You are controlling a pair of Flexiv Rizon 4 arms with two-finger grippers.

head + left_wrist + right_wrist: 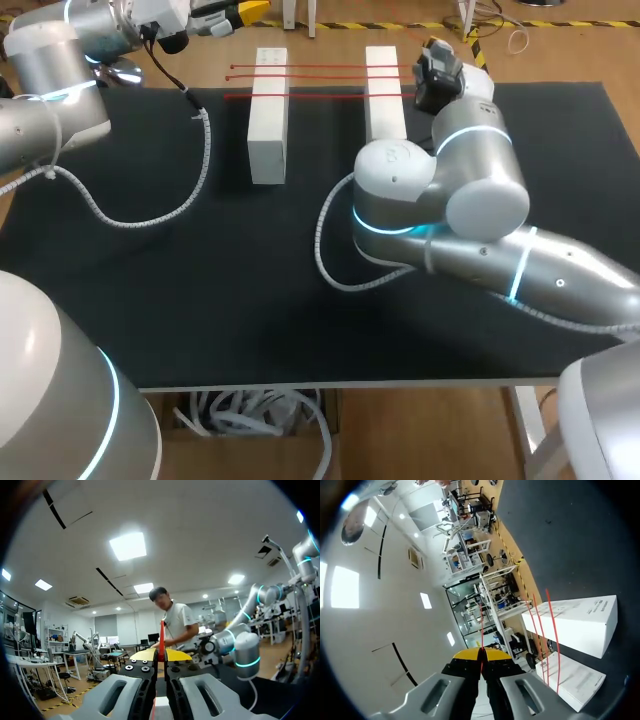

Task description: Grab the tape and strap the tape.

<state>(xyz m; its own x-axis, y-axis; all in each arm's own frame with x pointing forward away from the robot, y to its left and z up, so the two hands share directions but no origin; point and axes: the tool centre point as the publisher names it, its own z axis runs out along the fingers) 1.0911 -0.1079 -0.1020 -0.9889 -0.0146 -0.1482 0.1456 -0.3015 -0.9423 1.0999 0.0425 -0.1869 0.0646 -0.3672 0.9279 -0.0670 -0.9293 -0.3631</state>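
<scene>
Tape (pixel 161 637) ran as a thin red strip pinched between the left gripper's (pixel 161 656) clenched fingers; right gripper (pixel 481 656) clamped a red strand likewise. Three strands (pixel 320 96) bridged two white blocks (pixel 268 115) beside the right jaws, with wide black table (pixel 200 300) past them and its far edge near.
</scene>
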